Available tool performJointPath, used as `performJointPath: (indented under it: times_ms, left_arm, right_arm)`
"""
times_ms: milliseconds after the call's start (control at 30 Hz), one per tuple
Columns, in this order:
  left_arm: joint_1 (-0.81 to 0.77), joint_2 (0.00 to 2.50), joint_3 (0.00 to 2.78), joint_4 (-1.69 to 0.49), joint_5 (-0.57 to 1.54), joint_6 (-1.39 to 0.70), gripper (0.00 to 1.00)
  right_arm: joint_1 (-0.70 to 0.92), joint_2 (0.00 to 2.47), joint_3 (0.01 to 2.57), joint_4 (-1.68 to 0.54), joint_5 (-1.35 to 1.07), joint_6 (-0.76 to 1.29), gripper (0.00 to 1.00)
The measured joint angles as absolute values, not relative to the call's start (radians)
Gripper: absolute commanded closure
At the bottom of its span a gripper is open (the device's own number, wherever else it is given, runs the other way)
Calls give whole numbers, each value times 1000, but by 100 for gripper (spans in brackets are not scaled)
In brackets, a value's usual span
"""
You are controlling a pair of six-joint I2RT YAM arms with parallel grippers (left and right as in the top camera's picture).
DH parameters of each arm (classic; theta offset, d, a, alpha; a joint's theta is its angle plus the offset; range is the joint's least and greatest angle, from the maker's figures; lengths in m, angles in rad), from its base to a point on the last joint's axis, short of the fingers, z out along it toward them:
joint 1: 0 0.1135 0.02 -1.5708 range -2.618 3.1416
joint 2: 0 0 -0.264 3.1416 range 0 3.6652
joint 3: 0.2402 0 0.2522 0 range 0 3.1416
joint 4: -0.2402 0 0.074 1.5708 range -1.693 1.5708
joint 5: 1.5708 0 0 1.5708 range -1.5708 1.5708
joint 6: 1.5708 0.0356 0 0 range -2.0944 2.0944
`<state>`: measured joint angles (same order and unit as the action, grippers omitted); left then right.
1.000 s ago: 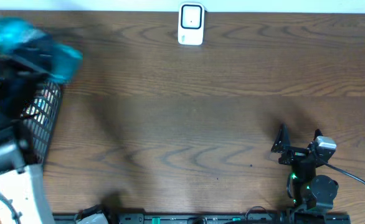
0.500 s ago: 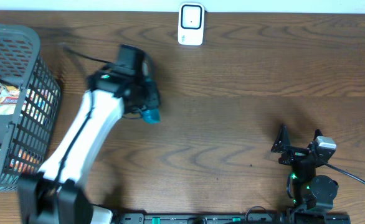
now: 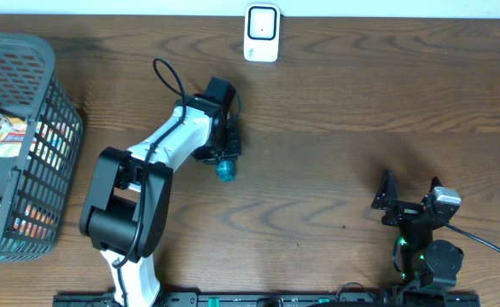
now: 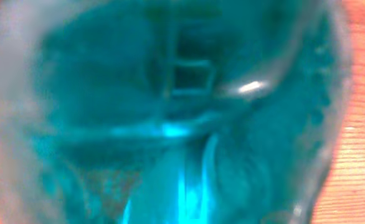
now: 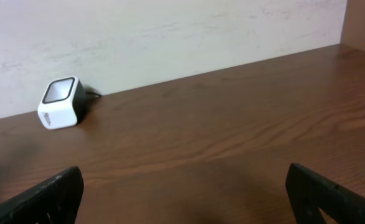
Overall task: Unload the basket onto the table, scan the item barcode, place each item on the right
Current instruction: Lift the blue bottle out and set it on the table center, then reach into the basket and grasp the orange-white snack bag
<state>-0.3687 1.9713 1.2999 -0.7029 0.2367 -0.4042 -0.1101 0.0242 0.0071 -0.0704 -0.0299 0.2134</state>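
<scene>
The brown wooden surface (image 3: 335, 111) is carrying a grey plastic mesh basket (image 3: 62, 162) at its left edge, packet print unreadable. The left tool (image 3: 225, 158) is clamping a teal translucent item (image 3: 225, 171) near the white box-shaped scanner (image 3: 262, 33) at the far edge. Open wood is separating it from the right tool (image 3: 381, 196), jaws gaping wide.

I saw soft, even light on the worktop (image 3: 344, 111) with faint shadows. My left wrist view was filled by the out-of-focus teal item (image 4: 170, 124), with one glare streak.
</scene>
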Motion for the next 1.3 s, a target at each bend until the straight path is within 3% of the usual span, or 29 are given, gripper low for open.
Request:
performJointPath:
  times_ms: [100,300,567,833,1133,1300]
  left_arm:
    - [-371,1971,1300,-702,253,-403,62]
    - [-370,1971,1300,-702,264,-394,36]
    - [-370,1971,1300,-745,223,-392,34]
    - [-349,1912,1312,-836,137,-372,1]
    - [-270,1520,1480,-850,88,-342,2]
    - [-151,1295,1585,-831,-19,-339,2]
  right_arm:
    - [-110,24,7,-70,-30,213,1]
    - [-110,24,7,-70,-30,213,1]
    - [-110,24,7,-71,-30,213,1]
    - [-110,24,7,-70,-30,213,1]
    - [-110,24,7,-70,-30,213,1]
    - [-110,24,7,-70,-30,213,1]
